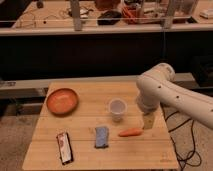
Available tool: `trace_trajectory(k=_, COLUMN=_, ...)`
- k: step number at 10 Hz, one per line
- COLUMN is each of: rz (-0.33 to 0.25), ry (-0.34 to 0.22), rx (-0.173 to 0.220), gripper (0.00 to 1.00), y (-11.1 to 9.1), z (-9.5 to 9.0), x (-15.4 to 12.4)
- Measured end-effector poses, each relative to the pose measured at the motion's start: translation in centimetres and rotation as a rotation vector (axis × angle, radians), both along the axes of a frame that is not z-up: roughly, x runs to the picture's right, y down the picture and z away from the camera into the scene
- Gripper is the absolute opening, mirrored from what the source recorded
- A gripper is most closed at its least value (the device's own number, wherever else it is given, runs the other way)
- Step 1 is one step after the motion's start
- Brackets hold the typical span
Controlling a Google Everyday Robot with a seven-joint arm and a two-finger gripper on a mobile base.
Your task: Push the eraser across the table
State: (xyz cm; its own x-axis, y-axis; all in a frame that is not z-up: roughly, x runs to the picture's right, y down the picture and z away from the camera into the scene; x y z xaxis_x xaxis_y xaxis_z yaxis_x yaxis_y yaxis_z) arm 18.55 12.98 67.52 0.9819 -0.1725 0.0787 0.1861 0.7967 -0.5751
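- The eraser [64, 147] is lying flat on the near left part of the table [135, 151], close to the front edge and the left edge.
- Its long axis is running roughly from front to back. The far end is leaning a little to the left and the near end a little to the right.
- Its red and white label is facing up.
- The pincer [149, 121] is hanging over the right side of the table, pointing down, well apart from the eraser. It is standing wide and is holding nothing.
- The white arm [167, 95] is reaching in from the right.
- An orange carrot [130, 132] is lying just beside the pincer, on its left.
- A pale cup [117, 108] is standing upright near the middle of the table.
- A blue-grey cloth-like block [102, 136] is lying between the eraser and the carrot.
- An orange bowl [62, 101] is sitting at the far left corner.
- The table top is showing pale wood planks.
- Behind it a long workbench [50, 22] is carrying cluttered equipment, with a dark space below.
- A black cable [189, 145] is trailing on the floor at the right.
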Motion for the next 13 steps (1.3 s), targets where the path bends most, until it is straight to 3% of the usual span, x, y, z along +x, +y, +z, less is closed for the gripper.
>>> trace_trajectory(k=3, rz=-0.045, ry=-0.032, rx=-0.008, gripper=0.80, y=0.5, z=-0.4, x=-3.0)
trace_trajectory(k=7, rz=-0.118, ry=-0.075, rx=-0.018, gripper=0.80, y=2.0, z=-1.2, x=-4.6)
trace_trajectory(k=13, rz=-0.201, ry=-0.146, rx=-0.035, gripper=0.80, y=4.4, z=-0.7, x=-8.9)
